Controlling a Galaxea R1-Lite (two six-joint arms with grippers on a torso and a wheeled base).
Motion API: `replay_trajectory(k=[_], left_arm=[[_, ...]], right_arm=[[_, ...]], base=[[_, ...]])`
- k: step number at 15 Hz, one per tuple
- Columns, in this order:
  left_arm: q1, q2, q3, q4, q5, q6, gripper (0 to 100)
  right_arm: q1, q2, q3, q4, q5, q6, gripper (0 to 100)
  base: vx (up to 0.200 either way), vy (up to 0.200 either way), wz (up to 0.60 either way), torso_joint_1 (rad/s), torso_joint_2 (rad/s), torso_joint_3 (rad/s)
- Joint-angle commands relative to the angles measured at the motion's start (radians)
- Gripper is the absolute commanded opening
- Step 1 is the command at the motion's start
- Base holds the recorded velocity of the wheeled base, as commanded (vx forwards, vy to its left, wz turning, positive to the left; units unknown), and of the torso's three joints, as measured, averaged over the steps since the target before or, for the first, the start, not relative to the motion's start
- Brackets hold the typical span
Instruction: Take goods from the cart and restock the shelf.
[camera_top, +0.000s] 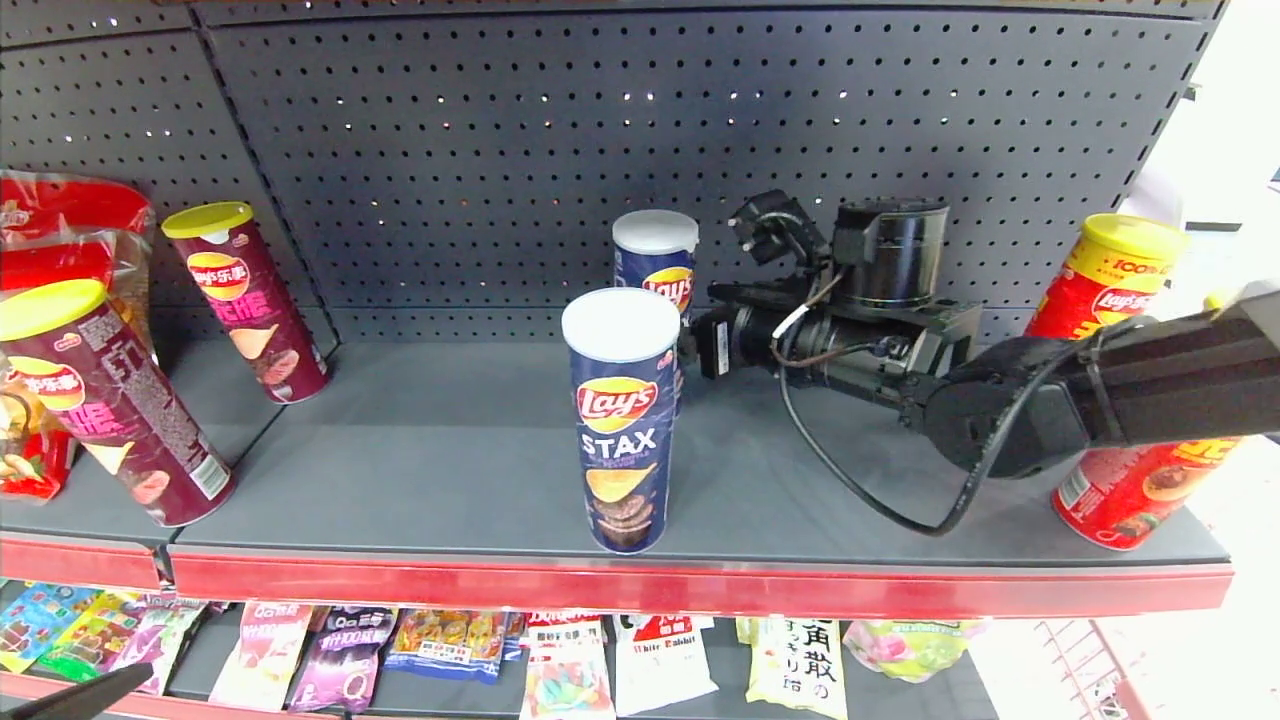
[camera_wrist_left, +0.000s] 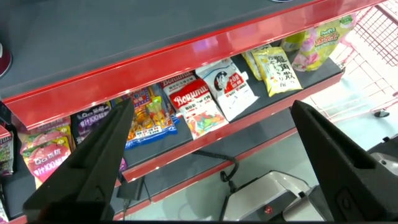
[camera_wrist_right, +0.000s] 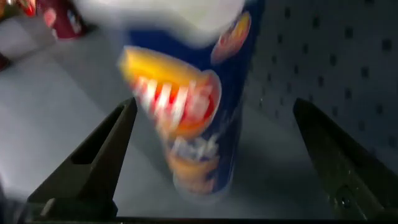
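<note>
R claw (camera_wrist_right: 214, 109) open, jaws either side of rear blue can (camera_top: 655, 255), not touching. Risk: sideways exit clips it, toppling it onto front blue can (camera_top: 622, 420). L claw (camera_wrist_left: 211, 124) open, empty.

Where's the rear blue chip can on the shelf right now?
In the head view the rear blue can stands mid-shelf by the pegboard, just behind the front blue can, between the open fingers of the right gripper.
</note>
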Motion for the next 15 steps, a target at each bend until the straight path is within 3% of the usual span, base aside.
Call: replay_trajectory(k=[1,6,10,15], left_arm=[[0.0,0.005,0.0,0.0,-0.001,-0.001,100],[0.0,0.028,-0.007,-0.006,-0.003,-0.004,100],[0.0,0.092,-0.041,-0.008,-0.007,-0.004,100],[0.0,0.172,-0.061,-0.029,-0.018,-0.008,100]], right_arm=[[-0.008,-0.082,0.07,0.0,-0.022,0.001,100],[-0.022,-0.265,0.293,0.003,-0.131,0.004,100],[-0.011,-0.48,0.53,0.004,-0.14,0.002,100],[0.081,-0.783,0.734,0.069,-0.144,-0.006,100]], base=[[0.0,0.0,0.0,0.0,0.0,0.0],[0.0,0.0,0.0,0.0,0.0,0.0],[0.0,0.0,0.0,0.0,0.0,0.0],[0.0,0.0,0.0,0.0,0.0,0.0]])
